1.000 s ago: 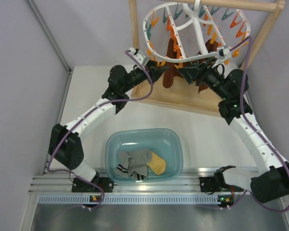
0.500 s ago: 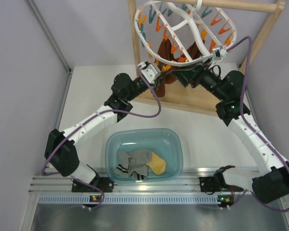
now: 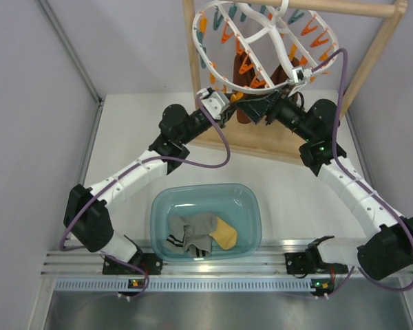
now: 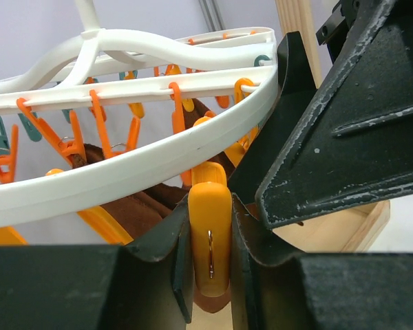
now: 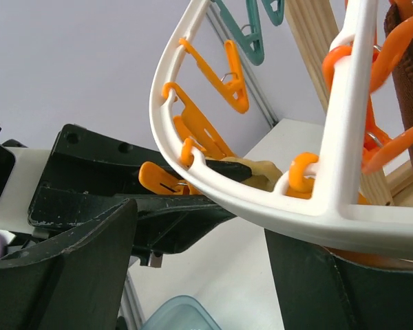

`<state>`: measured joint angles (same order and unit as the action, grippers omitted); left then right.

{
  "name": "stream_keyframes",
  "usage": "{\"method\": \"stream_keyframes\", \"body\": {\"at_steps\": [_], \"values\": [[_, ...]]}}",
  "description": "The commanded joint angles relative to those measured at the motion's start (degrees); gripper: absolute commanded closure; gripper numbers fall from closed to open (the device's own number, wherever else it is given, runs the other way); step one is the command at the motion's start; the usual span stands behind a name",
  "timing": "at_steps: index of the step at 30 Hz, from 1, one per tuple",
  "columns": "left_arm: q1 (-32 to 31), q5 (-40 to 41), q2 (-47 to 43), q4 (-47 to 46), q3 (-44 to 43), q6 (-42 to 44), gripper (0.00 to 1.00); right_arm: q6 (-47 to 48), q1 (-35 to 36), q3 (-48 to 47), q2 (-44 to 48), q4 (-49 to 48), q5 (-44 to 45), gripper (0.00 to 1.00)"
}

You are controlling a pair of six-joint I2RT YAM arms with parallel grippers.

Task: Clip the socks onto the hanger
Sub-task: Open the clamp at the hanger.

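The white oval hanger (image 3: pixel 261 41) hangs tilted from the wooden rack, with orange and teal clips. My left gripper (image 3: pixel 226 113) is under its near rim and shut on one orange clip (image 4: pixel 210 234). My right gripper (image 3: pixel 253 106) is open right beside it, and the hanger's ring (image 5: pixel 261 199) crosses between its spread fingers (image 5: pixel 62 275). A mustard-yellow soft piece (image 5: pixel 261 172) shows behind the ring; I cannot tell what holds it. A yellow sock (image 3: pixel 225 234) and grey socks (image 3: pixel 193 230) lie in the teal basin (image 3: pixel 251 206).
Dark brown socks (image 3: pixel 242 113) hang from the hanger's clips behind the grippers and show in the left wrist view (image 4: pixel 138 206). The wooden rack post (image 3: pixel 190 41) and its base board (image 3: pixel 275 144) stand close around both grippers. Grey walls enclose the table.
The hanger has swung left and tilted. My left gripper is still at its near rim and shut on an orange clip. My right gripper has moved left beside it.
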<state>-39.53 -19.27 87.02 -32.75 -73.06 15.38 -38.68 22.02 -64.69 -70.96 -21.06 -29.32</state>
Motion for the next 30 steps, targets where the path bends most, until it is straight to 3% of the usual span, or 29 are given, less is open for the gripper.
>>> {"method": "stream_keyframes", "body": {"at_steps": [1,9,14,18,30], "values": [[-0.6,-4.7,-0.7,3.4,-0.9,0.4,1.00,-0.3,1.9,-3.3,-0.2,-5.0,1.2,0.26],[-0.6,-7.1,-0.9,4.0,-1.2,-0.3,1.00,1.2,4.4,-4.2,-0.8,-5.8,3.4,0.23],[-0.6,-9.4,-0.9,5.7,-1.6,-1.0,1.00,3.9,5.2,-3.9,-0.1,-5.0,8.4,0.29],[-0.6,-11.0,-0.7,8.4,-2.7,-1.8,1.00,6.6,5.9,-3.4,0.7,-5.3,13.0,0.27],[-0.6,-14.1,0.8,16.2,-6.6,-2.8,1.00,13.5,8.4,-2.9,2.6,-6.6,15.7,0.32]]}}
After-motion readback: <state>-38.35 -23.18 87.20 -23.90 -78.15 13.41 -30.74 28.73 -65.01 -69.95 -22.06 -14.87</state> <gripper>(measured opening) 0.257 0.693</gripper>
